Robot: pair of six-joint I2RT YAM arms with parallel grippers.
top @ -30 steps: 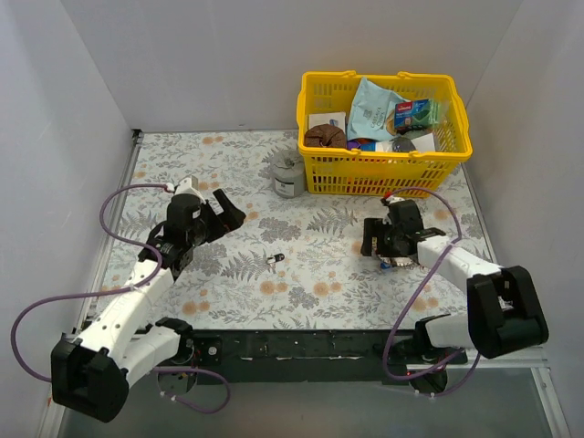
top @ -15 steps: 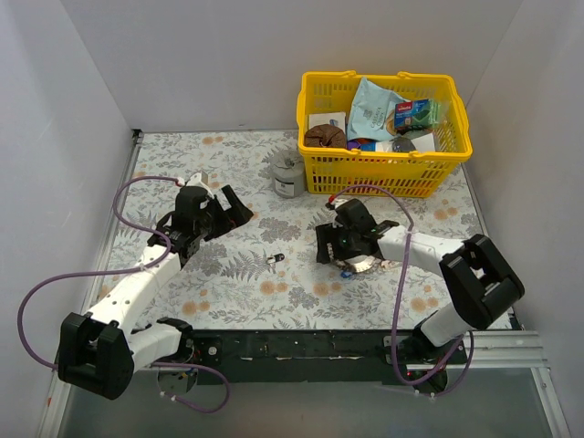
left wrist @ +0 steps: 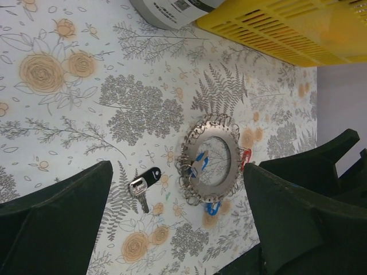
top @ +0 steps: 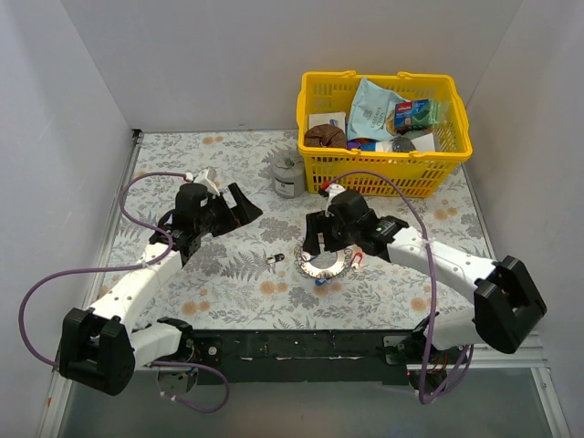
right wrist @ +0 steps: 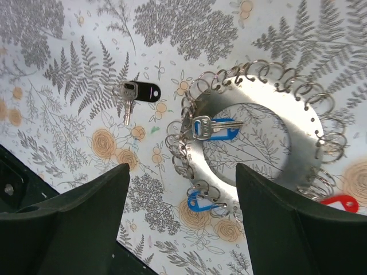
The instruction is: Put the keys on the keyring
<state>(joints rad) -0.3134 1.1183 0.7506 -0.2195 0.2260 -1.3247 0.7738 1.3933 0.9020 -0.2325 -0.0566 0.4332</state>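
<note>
Change: the right arm has swung in from the right edge to the middle of the surface, and the keyring (top: 321,267) has come with it. It now lies flat about mid-surface, a bit toward the near edge, just right of the loose key (top: 274,261) but not touching it. The right claw (top: 319,239) sits over the ring's far side, fingers spread, gripping nothing. The left claw (top: 242,205) has eased in from the left edge, also wide open and empty, aimed at the same spot. Implication: ring and key are now close together and look within reach of both arms, so I'd say staging is done. The threading is not, since the black-headed key is off the ring. View differences: from the top, the right claw hides part of the ring. The right wrist view shows the keyring (right wrist: 258,91) as a flat disc edged with wire loops, a blue-tagged key (right wrist: 215,127) across its hole and a red tag (right wrist: 338,203) at the rim. The left wrist view frames the keyring (left wrist: 234,160) and loose key (left wrist: 143,183) between its fingers. Only the top and left wrist views show the yellow basket (top: 383,169) at the far right corner.
</note>
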